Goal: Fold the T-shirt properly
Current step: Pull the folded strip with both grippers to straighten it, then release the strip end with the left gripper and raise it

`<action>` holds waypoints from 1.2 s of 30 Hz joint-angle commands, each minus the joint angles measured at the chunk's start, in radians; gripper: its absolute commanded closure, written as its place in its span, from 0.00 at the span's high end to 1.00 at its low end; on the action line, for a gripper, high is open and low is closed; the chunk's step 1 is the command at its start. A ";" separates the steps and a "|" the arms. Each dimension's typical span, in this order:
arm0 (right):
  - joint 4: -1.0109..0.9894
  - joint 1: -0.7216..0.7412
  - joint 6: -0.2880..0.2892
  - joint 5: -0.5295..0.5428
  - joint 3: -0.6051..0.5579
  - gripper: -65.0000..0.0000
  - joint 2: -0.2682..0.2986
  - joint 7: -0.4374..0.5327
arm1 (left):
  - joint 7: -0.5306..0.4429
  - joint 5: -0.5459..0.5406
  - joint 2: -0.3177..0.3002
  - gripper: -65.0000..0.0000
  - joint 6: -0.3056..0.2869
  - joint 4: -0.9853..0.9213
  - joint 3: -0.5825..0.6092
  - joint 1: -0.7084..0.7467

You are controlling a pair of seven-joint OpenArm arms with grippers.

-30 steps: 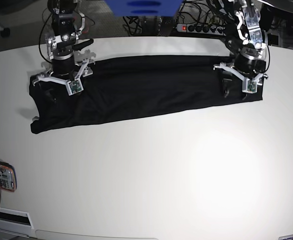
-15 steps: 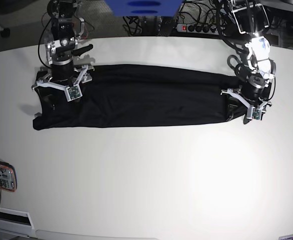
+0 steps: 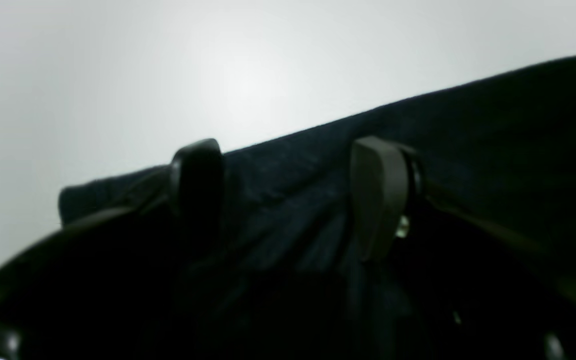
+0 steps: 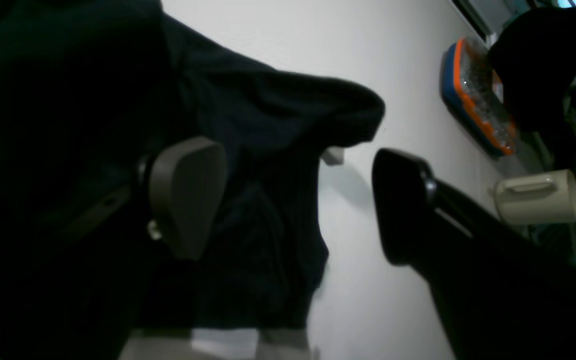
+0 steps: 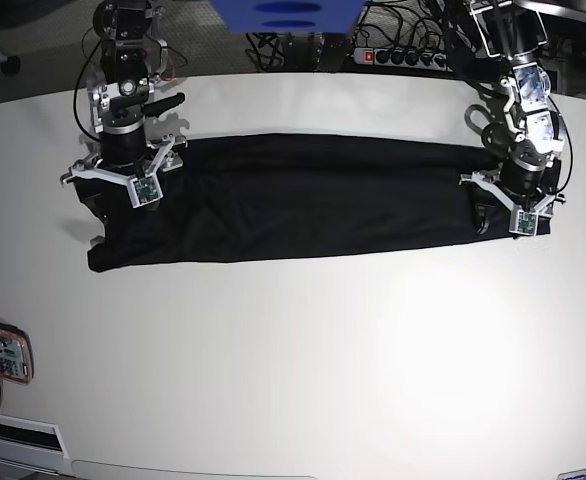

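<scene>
The black T-shirt (image 5: 313, 200) lies as one long folded strip across the far half of the white table (image 5: 303, 360). At its right end in the base view my left gripper (image 5: 501, 205) hangs low over the cloth. The left wrist view shows that gripper (image 3: 288, 185) open, both fingers apart above creased fabric of the T-shirt (image 3: 493, 125) near its edge. Over the strip's left end my right gripper (image 5: 113, 185) is open too. In the right wrist view it (image 4: 293, 200) has one finger over the T-shirt (image 4: 268, 110) and the other over bare table beside a sleeve.
An orange-and-blue device (image 5: 1, 350) lies at the table's near left edge and also shows as the device (image 4: 478, 100) in the right wrist view, with a cream mug (image 4: 538, 202) beyond it. A power strip (image 5: 398, 57) and cables sit behind the table.
The T-shirt strip went from slanted to level and slid to the right. My left gripper moved with it, toward the right edge.
</scene>
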 commanded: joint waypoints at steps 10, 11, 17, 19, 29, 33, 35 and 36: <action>0.047 0.075 -0.011 -0.005 -0.017 0.72 -0.009 0.038 | -0.021 -0.122 -0.009 0.59 0.007 0.234 -0.131 0.026; 0.047 0.075 -0.011 -0.005 -0.026 0.72 -0.015 0.061 | 0.005 -0.142 -0.012 0.59 0.005 0.257 -0.137 0.045; 0.045 0.074 -0.011 0.106 -0.034 0.72 -0.015 0.313 | 0.292 -0.393 -0.126 0.51 0.001 0.300 -0.177 0.111; 0.047 0.070 -0.011 0.206 -0.029 0.72 -0.014 0.391 | 0.366 -0.513 -0.172 0.42 -0.001 0.300 -0.212 0.147; 0.047 0.043 -0.011 0.293 -0.034 0.72 -0.008 0.461 | 0.525 -0.812 -0.299 0.34 -0.018 0.189 -0.321 0.247; 0.047 0.041 -0.011 0.293 -0.035 0.72 -0.008 0.464 | 0.580 -0.857 -0.329 0.50 -0.225 0.050 -0.321 0.212; 0.047 0.041 -0.011 0.295 -0.035 0.72 -0.008 0.464 | 0.582 -0.857 -0.330 0.55 -0.230 -0.013 -0.320 0.180; 0.047 0.041 -0.011 0.295 -0.035 0.72 -0.008 0.464 | 0.582 -0.855 -0.330 0.55 -0.230 -0.039 -0.320 0.155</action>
